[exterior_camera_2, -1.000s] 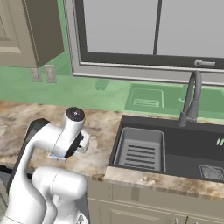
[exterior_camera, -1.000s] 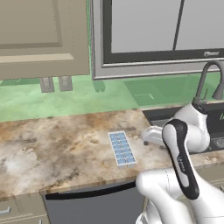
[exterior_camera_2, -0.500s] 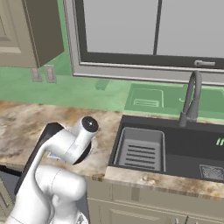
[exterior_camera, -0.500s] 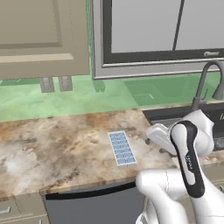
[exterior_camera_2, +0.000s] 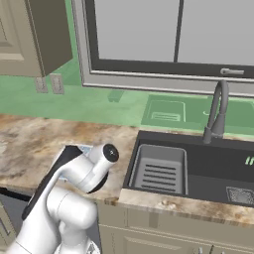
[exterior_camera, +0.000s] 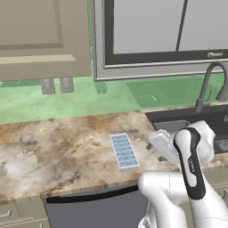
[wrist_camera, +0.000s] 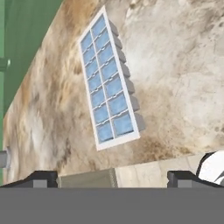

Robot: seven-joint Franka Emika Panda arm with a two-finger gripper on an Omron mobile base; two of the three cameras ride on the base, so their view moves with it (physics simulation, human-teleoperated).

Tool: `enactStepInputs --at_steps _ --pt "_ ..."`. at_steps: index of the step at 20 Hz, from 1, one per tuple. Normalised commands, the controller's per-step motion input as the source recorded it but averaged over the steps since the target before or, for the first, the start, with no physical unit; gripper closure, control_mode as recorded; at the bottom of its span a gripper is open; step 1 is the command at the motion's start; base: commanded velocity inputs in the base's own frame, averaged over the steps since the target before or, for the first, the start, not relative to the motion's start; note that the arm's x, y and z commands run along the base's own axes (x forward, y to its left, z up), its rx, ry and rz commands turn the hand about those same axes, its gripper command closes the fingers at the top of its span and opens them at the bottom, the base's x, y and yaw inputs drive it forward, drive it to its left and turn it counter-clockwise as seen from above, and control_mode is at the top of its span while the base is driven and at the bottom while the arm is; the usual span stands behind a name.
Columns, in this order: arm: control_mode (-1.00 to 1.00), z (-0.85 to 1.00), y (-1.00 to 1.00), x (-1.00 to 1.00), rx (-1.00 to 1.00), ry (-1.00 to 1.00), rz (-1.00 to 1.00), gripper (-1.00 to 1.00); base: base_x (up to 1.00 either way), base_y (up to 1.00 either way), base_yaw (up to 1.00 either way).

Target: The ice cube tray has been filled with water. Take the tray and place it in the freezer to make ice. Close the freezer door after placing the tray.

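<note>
The ice cube tray (exterior_camera: 124, 152) lies flat on the marble counter (exterior_camera: 58, 147), a white frame with two rows of light-blue cells. In the hand view the ice cube tray (wrist_camera: 109, 85) sits above and ahead of my gripper (wrist_camera: 113, 178), whose dark fingertips (wrist_camera: 41, 177) stand wide apart with nothing between them. In the left base view my white hand (exterior_camera: 161, 143) hovers just right of the tray, apart from it. From the right base, the arm hides most of the tray (exterior_camera_2: 85, 149). The freezer and its door are out of view.
A dark sink (exterior_camera_2: 198, 171) with a ribbed grey basin (exterior_camera_2: 159, 168) and a curved faucet (exterior_camera_2: 217, 111) lies right of the tray. A window (exterior_camera: 164, 31) and an upper cabinet (exterior_camera: 42, 35) hang above. A dark dishwasher front (exterior_camera: 95, 209) sits below the counter edge.
The arm has swung right and lower, bringing the hand down beside the tray. The tray has not moved and the jaws stay wide.
</note>
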Motion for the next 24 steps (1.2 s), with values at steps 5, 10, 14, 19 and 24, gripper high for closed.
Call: enactStepInputs --at_steps 5,10,14,19,24 --pt "-1.00 -0.06 0.07 0.30 0.00 0.18 0.06 -1.00 0.00 0.00 0.00" --pt "-1.00 -0.15 0.13 0.34 0.00 0.15 0.09 -1.00 0.00 0.00 0.00" --pt "-1.00 -0.22 0.05 0.24 0.00 0.08 0.08 -1.00 0.00 0.00 0.00" --pt "-1.00 -0.39 0.02 0.20 0.00 0.00 0.08 -1.00 0.00 0.00 0.00" --pt "-1.00 -0.41 0.01 0.24 0.00 0.00 0.07 -1.00 0.00 0.00 0.00"
